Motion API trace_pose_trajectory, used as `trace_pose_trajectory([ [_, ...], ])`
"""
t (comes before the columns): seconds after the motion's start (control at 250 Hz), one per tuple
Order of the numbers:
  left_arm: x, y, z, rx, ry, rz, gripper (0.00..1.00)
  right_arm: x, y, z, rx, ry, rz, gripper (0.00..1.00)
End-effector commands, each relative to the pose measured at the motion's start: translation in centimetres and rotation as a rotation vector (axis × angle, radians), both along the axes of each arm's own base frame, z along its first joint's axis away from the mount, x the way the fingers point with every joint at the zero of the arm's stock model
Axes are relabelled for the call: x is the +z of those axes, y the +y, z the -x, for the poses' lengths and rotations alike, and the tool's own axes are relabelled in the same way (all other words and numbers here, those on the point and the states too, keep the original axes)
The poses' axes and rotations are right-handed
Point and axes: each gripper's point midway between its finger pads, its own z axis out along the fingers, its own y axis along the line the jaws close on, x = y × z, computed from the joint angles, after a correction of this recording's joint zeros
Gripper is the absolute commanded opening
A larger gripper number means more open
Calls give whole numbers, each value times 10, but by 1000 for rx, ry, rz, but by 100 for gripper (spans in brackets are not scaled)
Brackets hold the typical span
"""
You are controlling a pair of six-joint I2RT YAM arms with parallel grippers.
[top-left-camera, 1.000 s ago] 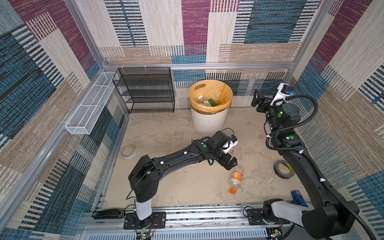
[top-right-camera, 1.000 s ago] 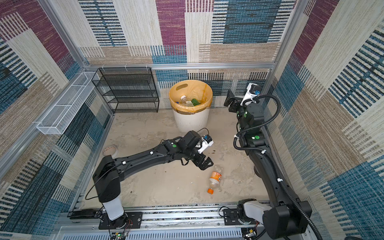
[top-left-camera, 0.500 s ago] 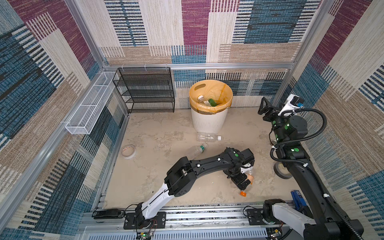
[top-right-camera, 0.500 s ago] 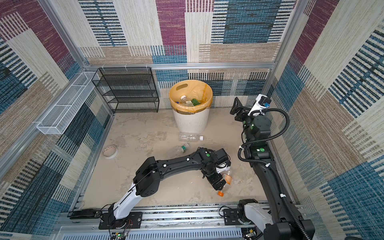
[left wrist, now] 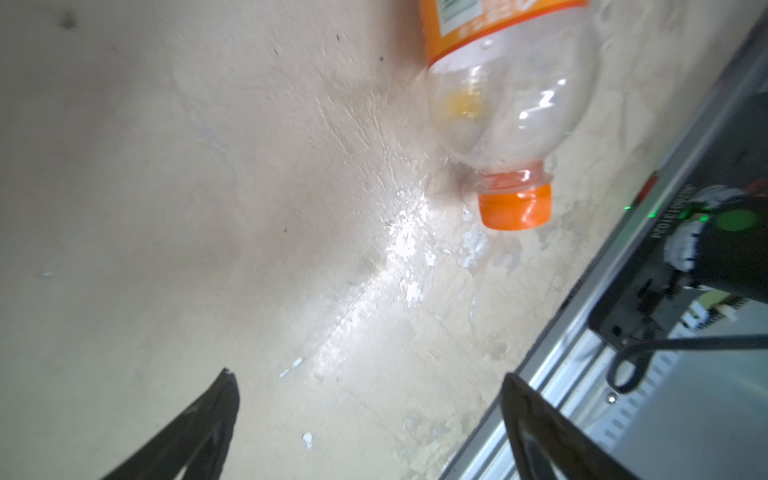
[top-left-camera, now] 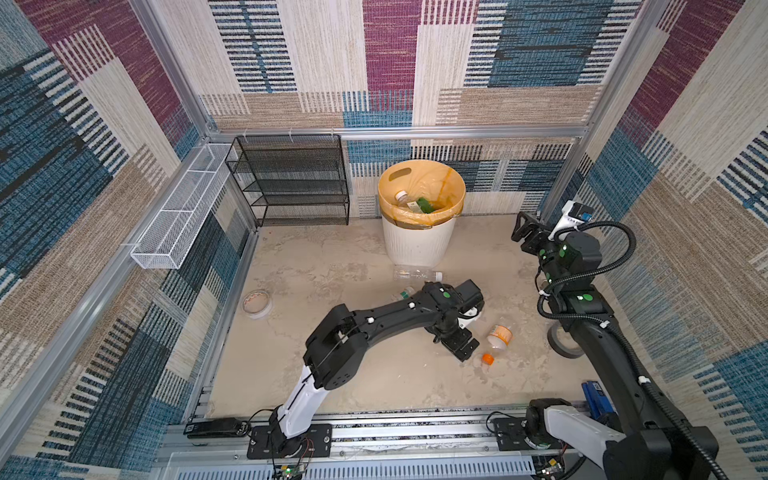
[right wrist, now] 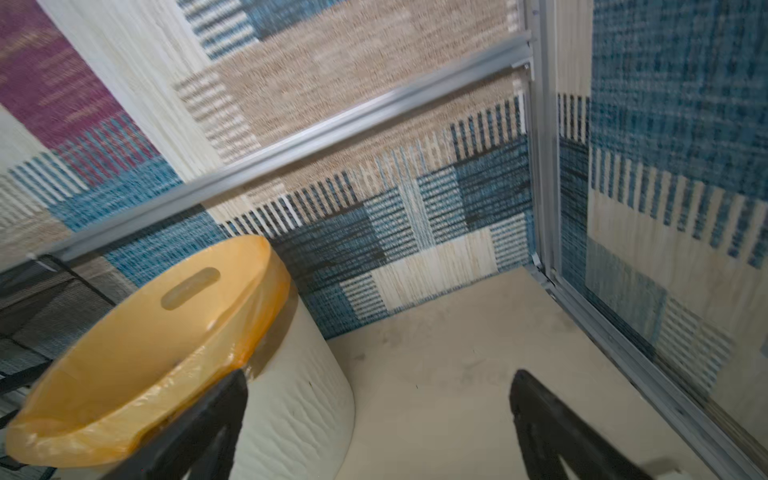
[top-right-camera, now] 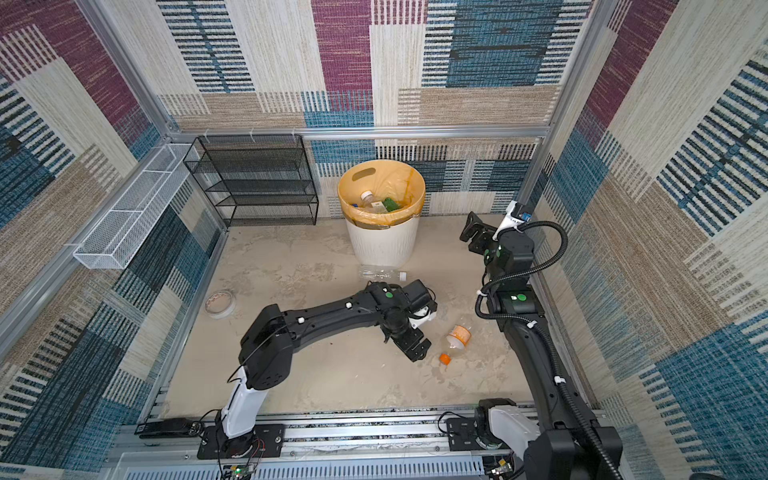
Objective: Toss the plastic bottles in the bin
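Jaws on your left gripper [top-left-camera: 462, 348] are wide open and empty, low over the tabletop [top-left-camera: 332, 257]. The orange-label bottle [top-left-camera: 498, 336] lies just right of them, cap end nearest, body angling away. Right gripper [top-left-camera: 524, 227] is open too, well off near the bin [top-left-camera: 417, 245].

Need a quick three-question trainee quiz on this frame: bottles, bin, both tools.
1. True or false: the left tool is gripping the orange-capped bottle.
2. The clear bottle nearest the bin is: A) standing upright, B) lying on its side, C) inside the bin.
3. Fill in: the right tool is ___ (open or shut).
Key: 1 false; 2 B; 3 open.
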Motion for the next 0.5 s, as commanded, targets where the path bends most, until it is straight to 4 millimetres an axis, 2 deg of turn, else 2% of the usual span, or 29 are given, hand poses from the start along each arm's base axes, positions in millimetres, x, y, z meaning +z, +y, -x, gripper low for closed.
trace_pose_trajectory([
  [0.0,38,17,-33,84,-114,103,99,-44,-15,17,-87,180,-14,99],
  [0.088,73,48,-61,162,-200,174,99,-69,-21,32,-120,290,-12,99],
  [0.18,107,83,-91,239,-301,253,98,-106,-19,50,-130,428,-56,100],
  [0.304,144,128,-124,332,-444,330,98,-152,-18,80,-177,555,-151,99],
  [0.396,158,162,-141,400,-487,367,98,-179,-15,98,-190,652,-201,98],
  [0.496,157,193,-154,452,-498,381,98,-204,-10,113,-187,743,-230,97],
])
